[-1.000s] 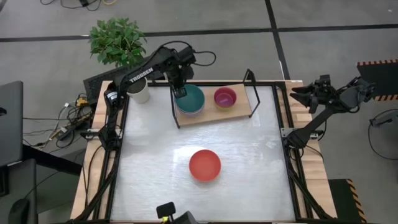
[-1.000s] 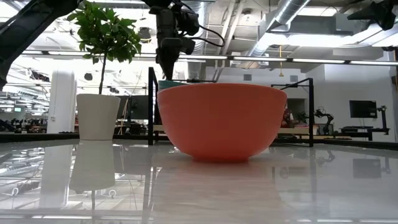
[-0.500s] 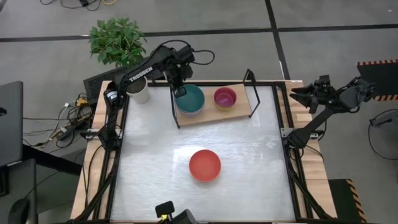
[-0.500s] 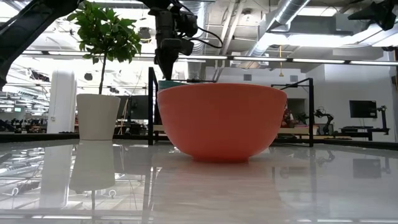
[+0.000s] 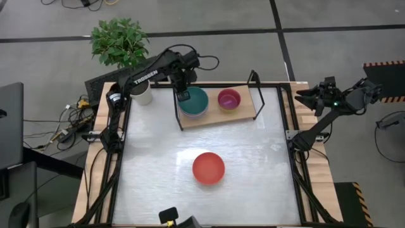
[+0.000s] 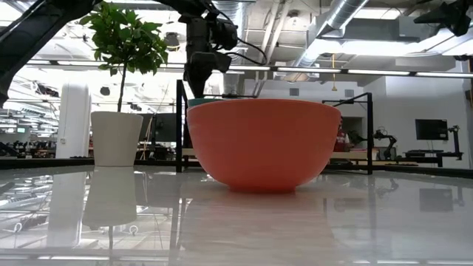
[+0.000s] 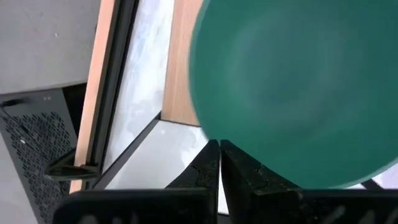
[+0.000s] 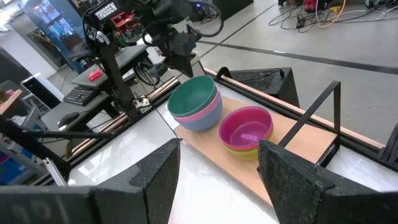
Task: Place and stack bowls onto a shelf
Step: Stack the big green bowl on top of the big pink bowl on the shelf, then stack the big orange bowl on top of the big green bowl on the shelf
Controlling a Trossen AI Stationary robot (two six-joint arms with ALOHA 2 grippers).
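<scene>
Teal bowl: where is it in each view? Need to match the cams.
High view: teal bowl tops the stack at the shelf's left end, beside the left gripper.
Low view: only a teal rim shows above the orange-red bowl.
Left wrist view: fills the upper right.
Right wrist view: upper centre, over pink and blue bowls.
Shared landmark: the left gripper by its rim.

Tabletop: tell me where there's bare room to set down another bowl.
Bare: the table left and right of the orange-red bowl, and the strip between it and the shelf. Crowded: the shelf, with the teal-topped stack, the purple-topped stack and the left gripper.
</scene>
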